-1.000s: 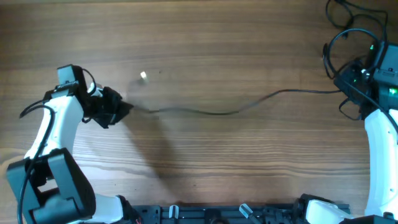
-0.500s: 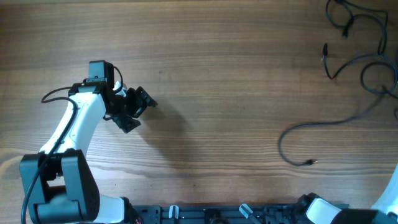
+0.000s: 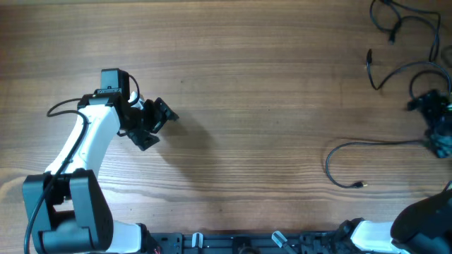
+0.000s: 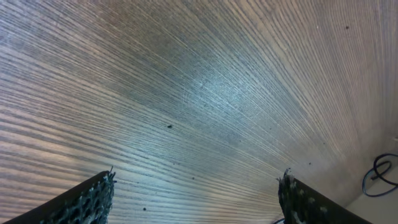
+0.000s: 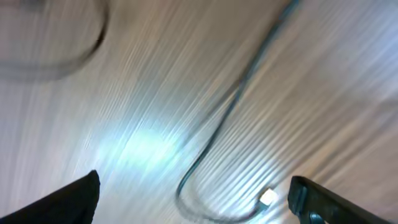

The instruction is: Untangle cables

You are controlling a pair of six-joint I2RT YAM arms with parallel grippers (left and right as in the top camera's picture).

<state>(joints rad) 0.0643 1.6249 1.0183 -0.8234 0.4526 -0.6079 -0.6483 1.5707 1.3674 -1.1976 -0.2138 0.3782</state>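
Left gripper (image 3: 159, 125) hangs over bare wood on the left half of the table (image 3: 247, 77), its two fingers spread wide and pinching nothing. In its wrist view the gripper (image 4: 198, 186) shows both ridged fingertips (image 4: 93, 200) far apart, with only wood grain between them. A thin bluish loop (image 4: 380, 173) shows at the lower right edge of that view, and I cannot tell what it belongs to. The right gripper (image 3: 432, 124) is at the table's far right edge and is blurred from overhead. Its wrist view shows the gripper (image 5: 194, 182) with two fingers also standing wide apart and clamped on nothing. Two arms are in view: the white left arm (image 3: 85, 141) and a dark smear of the right arm (image 3: 424, 222) at the lower right corner. All the cables lie on the right side, well apart from the left gripper. One loose cable (image 3: 332, 159) starts just beside the right gripper, runs left, bends into an open hook and ends in a small plug (image 3: 361, 185). A tangled group (image 3: 378, 86) fills the far right corner. At least two cords overlap there, though the exact count cannot be told, and one plug end (image 3: 369, 55) shows. The blurred right wrist view holds one cord (image 5: 236, 99) that runs down between the fingers on the table, curling near a pale plug (image 5: 268, 197). It also shows one dark loop (image 5: 62, 62) at upper left.
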